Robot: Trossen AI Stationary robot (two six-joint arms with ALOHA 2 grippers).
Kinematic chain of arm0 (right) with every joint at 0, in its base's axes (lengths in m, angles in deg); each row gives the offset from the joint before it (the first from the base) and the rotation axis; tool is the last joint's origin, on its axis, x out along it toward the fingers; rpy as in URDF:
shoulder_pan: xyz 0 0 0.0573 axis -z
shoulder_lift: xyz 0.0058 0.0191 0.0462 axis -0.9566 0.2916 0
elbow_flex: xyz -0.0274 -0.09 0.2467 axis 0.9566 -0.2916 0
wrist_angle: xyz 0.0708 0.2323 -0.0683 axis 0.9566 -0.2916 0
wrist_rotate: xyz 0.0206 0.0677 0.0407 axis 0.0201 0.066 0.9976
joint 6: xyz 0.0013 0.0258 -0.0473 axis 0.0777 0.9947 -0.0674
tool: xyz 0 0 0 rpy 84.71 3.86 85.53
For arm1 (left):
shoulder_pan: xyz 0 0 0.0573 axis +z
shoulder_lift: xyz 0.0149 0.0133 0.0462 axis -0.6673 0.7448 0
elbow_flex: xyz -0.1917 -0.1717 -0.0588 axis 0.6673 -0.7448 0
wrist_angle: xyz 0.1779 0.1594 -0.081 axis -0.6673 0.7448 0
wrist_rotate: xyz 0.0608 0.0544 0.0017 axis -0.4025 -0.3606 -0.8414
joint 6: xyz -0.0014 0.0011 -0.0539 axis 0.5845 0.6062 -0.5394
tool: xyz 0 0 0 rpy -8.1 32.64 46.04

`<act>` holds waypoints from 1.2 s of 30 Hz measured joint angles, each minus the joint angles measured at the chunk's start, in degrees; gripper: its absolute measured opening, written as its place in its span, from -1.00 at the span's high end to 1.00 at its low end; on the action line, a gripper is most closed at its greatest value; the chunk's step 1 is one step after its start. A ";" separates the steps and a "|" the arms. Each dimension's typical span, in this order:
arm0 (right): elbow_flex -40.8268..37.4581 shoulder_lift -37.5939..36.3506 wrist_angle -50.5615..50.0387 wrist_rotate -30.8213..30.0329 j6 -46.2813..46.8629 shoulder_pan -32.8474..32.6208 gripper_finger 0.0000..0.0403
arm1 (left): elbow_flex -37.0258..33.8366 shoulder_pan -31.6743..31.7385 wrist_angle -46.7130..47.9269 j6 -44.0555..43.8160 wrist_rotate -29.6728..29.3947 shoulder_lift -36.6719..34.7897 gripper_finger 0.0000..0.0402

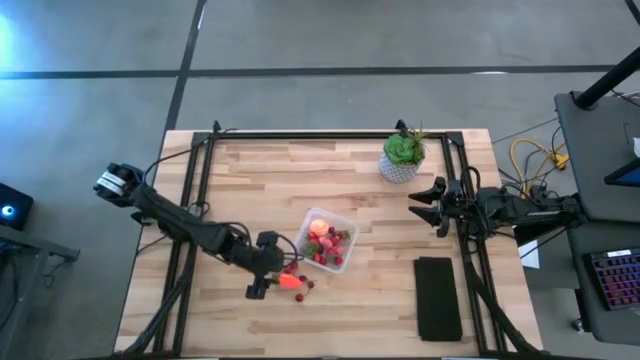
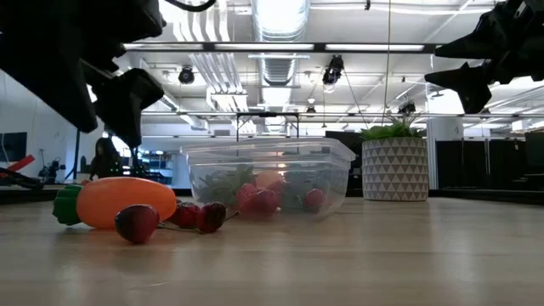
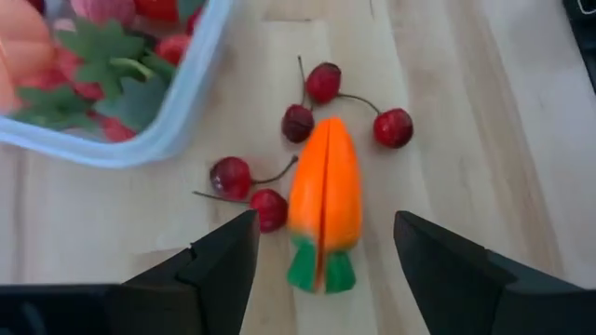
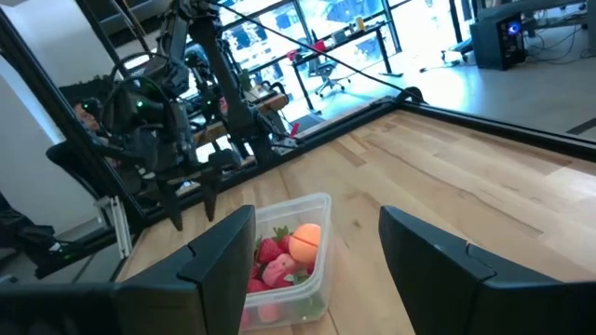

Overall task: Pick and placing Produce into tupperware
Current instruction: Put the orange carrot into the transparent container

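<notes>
One carrot [image 3: 325,212], perhaps five cherries [image 3: 323,82]

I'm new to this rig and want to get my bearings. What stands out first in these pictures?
The orange carrot lies on the table with red cherries around it, beside the clear tupperware, which already holds strawberries and a peach. The left gripper hovers over the carrot with jaws open. At the table's far right stands a potted plant, with the right gripper waiting nearby.

2 dark jointed arms, matte black wedge-shaped fingers [image 3: 219,270], white wrist label
</notes>
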State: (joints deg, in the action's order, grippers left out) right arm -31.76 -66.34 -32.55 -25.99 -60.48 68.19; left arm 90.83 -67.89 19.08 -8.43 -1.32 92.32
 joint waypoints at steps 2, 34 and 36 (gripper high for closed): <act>0.00 0.00 0.01 0.00 -0.02 0.02 -0.10 | -0.24 -0.78 -1.06 -0.35 -0.18 0.70 -0.17; 0.00 0.00 -0.01 0.01 -0.01 0.00 -0.10 | 1.22 -2.34 -8.17 -0.33 -3.14 16.05 -0.14; 0.00 0.00 -0.01 0.00 0.00 0.02 -0.10 | 1.19 -2.42 -8.01 -0.33 -3.42 15.59 -0.07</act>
State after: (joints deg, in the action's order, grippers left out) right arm -31.76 -66.34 -32.55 -25.99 -60.48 68.21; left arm 92.02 -70.31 11.07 -8.76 -4.74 107.90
